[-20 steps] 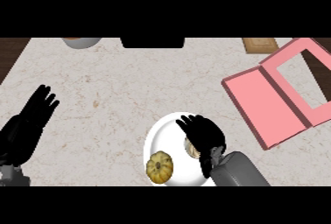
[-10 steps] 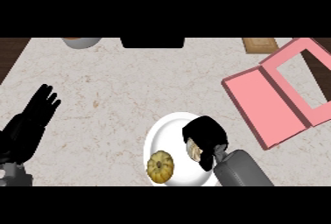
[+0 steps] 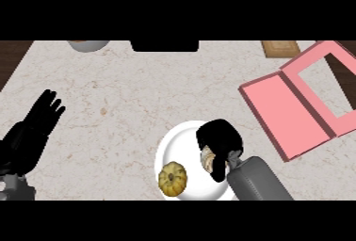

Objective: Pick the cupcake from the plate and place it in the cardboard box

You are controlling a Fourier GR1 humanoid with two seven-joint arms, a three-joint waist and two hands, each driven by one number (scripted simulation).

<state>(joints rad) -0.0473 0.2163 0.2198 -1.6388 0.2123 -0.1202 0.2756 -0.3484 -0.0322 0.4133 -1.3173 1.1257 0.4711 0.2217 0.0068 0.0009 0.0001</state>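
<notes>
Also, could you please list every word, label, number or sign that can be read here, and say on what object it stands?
None: no readable text shows on the pink box, the white plate, the counter, or the partly visible things along the far edge.

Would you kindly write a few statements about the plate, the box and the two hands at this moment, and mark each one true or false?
1. The right hand is curled over a pale item on the white plate. True.
2. The pink box lies open, right of the plate. True.
3. The left hand grips the plate's rim. False: it rests open at the view's left, well apart from the plate.
4. The round yellow-brown item already sits in the box. False: it lies on the plate's near side.
5. The box touches the plate. False: bare counter shows between them.
</notes>
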